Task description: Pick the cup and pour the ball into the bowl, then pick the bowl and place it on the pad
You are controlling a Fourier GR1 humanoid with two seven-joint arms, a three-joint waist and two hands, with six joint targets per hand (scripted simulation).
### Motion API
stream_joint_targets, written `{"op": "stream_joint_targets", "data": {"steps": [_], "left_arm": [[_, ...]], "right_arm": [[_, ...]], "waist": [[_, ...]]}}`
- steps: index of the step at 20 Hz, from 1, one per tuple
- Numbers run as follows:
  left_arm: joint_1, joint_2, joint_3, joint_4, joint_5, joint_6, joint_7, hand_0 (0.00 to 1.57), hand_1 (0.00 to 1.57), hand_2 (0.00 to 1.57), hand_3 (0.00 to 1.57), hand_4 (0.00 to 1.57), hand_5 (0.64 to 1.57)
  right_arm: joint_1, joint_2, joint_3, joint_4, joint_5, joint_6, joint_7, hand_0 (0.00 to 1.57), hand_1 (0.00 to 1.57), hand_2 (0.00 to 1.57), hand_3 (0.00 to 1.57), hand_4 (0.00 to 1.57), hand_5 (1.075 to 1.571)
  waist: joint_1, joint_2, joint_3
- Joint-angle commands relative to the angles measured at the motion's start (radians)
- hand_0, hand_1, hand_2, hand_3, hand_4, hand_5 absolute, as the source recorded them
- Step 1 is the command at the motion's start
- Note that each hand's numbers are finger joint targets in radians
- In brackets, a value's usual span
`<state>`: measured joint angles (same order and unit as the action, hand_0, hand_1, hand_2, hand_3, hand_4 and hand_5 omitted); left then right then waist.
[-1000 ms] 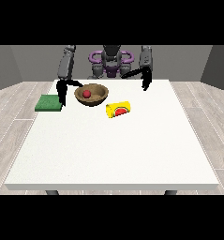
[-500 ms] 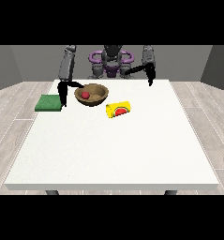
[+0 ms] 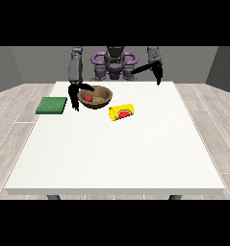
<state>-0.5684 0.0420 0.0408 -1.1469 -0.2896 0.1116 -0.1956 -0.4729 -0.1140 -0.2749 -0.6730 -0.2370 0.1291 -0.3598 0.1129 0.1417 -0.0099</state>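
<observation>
Hand at the view's left [image 3: 77, 96] is sitting at the bowl's [image 3: 98, 96] left rim, fingers curling down around its edge.
Front view: the red ball [image 3: 88, 97] is lying inside the bowl at the table's [image 3: 116, 153] far side; the yellow cup [image 3: 121, 112] is lying on its side just right of it; the green pad [image 3: 52, 105] is lying left; the hand at the view's right [image 3: 158, 71] is hanging raised, its fingers' state unclear.

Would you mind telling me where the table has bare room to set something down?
The whole near half of the table, in front of the cup, is bare, as is the right side beyond the cup. It is crowded at the far left, where the pad, a hand and the bowl sit together.
</observation>
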Motion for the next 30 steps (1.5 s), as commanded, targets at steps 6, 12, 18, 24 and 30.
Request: {"op": "stream_joint_targets", "data": {"steps": [6, 12, 18, 24, 30], "left_arm": [[-0.041, 0.052, 0.045, -0.022, 0.029, -0.021, 0.000, 0.00, 0.00, 0.00, 0.00, 0.00, 1.567], [-0.037, 0.059, 0.037, -0.033, 0.051, -0.070, 0.023, 0.00, 0.00, 0.00, 0.00, 0.00, 1.569], [0.019, 0.100, 0.117, 0.030, 0.086, -0.037, -0.039, 0.00, 0.00, 0.00, 0.00, 0.00, 1.570], [0.088, 0.097, 0.131, 0.106, 0.081, -0.011, -0.035, 0.00, 0.00, 0.00, 0.00, 0.00, 1.570], [0.125, 0.108, 0.111, 0.062, 0.086, -0.033, -0.066, 0.00, 0.00, 0.00, 0.00, 0.00, 1.569]], "right_arm": [[0.032, 0.025, 0.067, 0.100, 0.097, -0.126, 0.021, 1.57, 1.57, 1.57, 0.82, 0.66, 1.570], [-0.045, -0.038, 0.050, 0.100, 0.110, -0.235, 0.168, 1.57, 1.57, 1.57, 1.57, 1.03, 1.551], [-0.055, -0.020, 0.114, 0.049, 0.155, -0.259, 0.237, 1.57, 1.57, 1.57, 1.57, 1.02, 1.552], [-0.107, -0.077, 0.121, -0.041, 0.110, -0.174, 0.518, 1.57, 1.57, 1.57, 1.57, 1.05, 1.553], [-0.081, -0.211, 0.027, -0.051, 0.045, -0.103, 0.496, 1.57, 1.57, 1.57, 1.57, 1.06, 1.559]], "waist": [[-0.004, 0.078, 0.0095], [0.050, 0.032, 0.0091], [-0.057, -0.030, 0.0099], [-0.138, -0.150, 0.0095], [-0.109, -0.117, 0.0100]]}}
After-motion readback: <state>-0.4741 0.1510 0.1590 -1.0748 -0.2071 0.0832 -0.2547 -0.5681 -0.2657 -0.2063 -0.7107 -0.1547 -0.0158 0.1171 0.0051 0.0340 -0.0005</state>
